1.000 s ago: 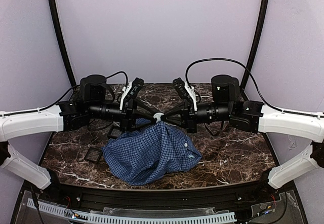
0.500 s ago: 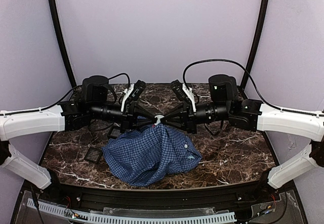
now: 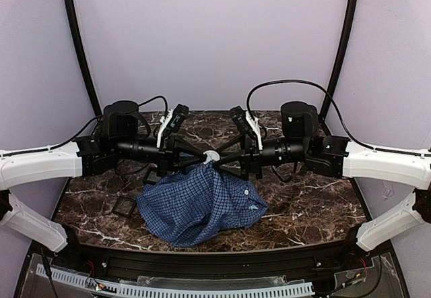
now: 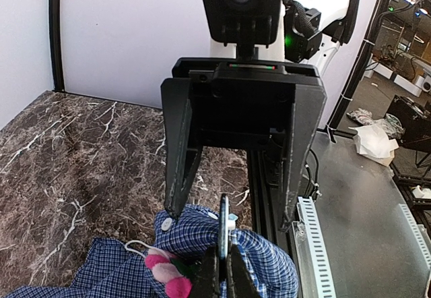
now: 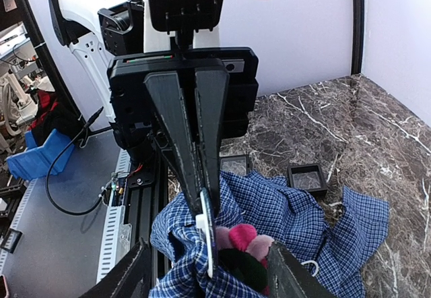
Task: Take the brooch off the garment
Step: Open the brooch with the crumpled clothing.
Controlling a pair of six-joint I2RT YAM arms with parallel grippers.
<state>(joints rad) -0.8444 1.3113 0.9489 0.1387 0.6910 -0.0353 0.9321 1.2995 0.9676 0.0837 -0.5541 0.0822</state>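
Both arms reach level toward each other from the sides, the left arm (image 3: 141,150) and right arm (image 3: 283,151) meeting tip to tip above the tabletop's (image 3: 316,203) middle. The shirt (image 3: 195,207) is drawn up into a peak at that meeting point, and its lower folds lie toward the near edge. Bare marble shows to the right and behind, and a tray (image 3: 124,207) sits left of the cloth.

The left fingers (image 5: 195,176) are pressed together on a thin flat piece, seen edge-on, that looks like part of the brooch (image 5: 246,237). Its pink petals bulge just beside their tips. The right fingers (image 4: 178,170) stand wide apart on either side of the brooch, touching nothing.
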